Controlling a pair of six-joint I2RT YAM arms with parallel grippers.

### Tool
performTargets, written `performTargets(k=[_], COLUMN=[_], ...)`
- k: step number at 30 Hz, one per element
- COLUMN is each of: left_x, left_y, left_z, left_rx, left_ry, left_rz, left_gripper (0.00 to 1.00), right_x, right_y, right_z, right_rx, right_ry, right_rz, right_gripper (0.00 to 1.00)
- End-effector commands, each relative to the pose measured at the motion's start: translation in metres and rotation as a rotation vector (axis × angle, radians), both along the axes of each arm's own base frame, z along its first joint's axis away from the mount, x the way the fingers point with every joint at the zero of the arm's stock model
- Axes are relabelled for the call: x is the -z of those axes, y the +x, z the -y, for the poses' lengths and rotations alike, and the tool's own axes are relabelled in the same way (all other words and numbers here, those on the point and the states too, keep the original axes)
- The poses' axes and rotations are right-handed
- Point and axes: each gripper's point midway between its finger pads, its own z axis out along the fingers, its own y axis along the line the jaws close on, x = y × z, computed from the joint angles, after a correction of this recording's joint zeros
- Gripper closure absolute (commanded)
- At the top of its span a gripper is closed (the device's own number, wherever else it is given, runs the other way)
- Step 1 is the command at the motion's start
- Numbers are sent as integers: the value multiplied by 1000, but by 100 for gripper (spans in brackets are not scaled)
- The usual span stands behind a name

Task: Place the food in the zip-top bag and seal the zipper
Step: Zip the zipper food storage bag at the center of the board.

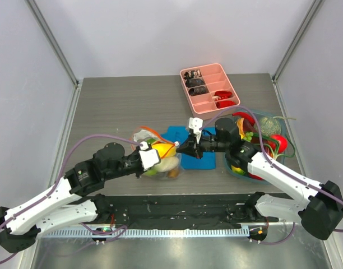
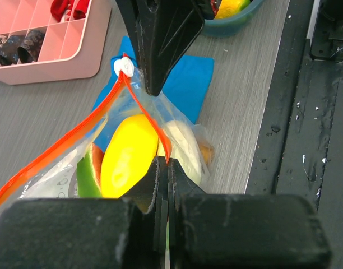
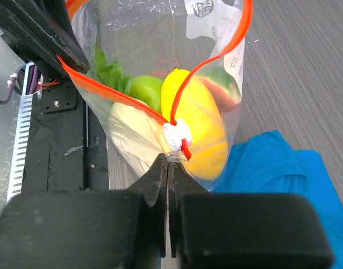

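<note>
Desk [image 1: 115, 106]: grey wood-grain, under zip-top bag [image 3: 154, 33]
Food [image 2: 129, 154]: yellow, green, white pieces inside bag
Left gripper [image 2: 163, 168]: pinching bag's zipper [image 2: 59, 148]
Right gripper [image 3: 167, 162]: pinching bag's slider-end corner

Ahead of the black right gripper [image 3: 167, 162], an orange-red zipper [image 3: 249, 19] with a white tip [image 3: 177, 134] is showing. Yellow, green and cream food [image 3: 202, 123] is glowing through the clear bag [image 3: 154, 33], blue cloth [image 3: 283, 168] lying rightward.

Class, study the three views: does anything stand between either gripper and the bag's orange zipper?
Nothing visible does. The left gripper is shut on the zipper strip itself, and the right gripper is shut on its end by the white slider. The food lies lower, inside the zip-top bag, clear of both grips.
</note>
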Motion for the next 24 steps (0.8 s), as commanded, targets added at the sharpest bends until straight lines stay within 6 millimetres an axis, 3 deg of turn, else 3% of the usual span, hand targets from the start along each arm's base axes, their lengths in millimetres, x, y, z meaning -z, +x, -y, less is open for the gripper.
performTargets(k=[1,4,5,7,8,10,13,15,19,24], left_x=[-16,-15,-18,-28,-42,-57,-73,-63,-67,-63], left_y=[2,3,5,5,3,3,7,16,22,27], left_z=[6,6,4,3,4,8,20,31,50,67], left_rx=[14,9,-7,-22,-14,-9,6,-1,65,127], left_ry=[-57,-46,-47,-76,-113,-163,-155,-100,-70,-49], left_rz=[38,35,40,33,44,46,42,20,62,120], left_gripper=[100,97,85,72,59,49,46,44,38,39], right_x=[-24,-26,-26,-26,-23,-23,-23,-24,-28,-29], right_y=[5,6,8,10,10,11,10,11,10,6], right_z=[4,7,8,12,13,15,14,15,15,16], right_rx=[23,28,35,49,55,57,49,48,50,43], right_ry=[38,28,25,14,6,2,-3,-6,-2,-3], right_rz=[113,147,157,191,199,214,235,252,278,305], right_gripper=[99,99,99,99,99,99,99,99,99,99])
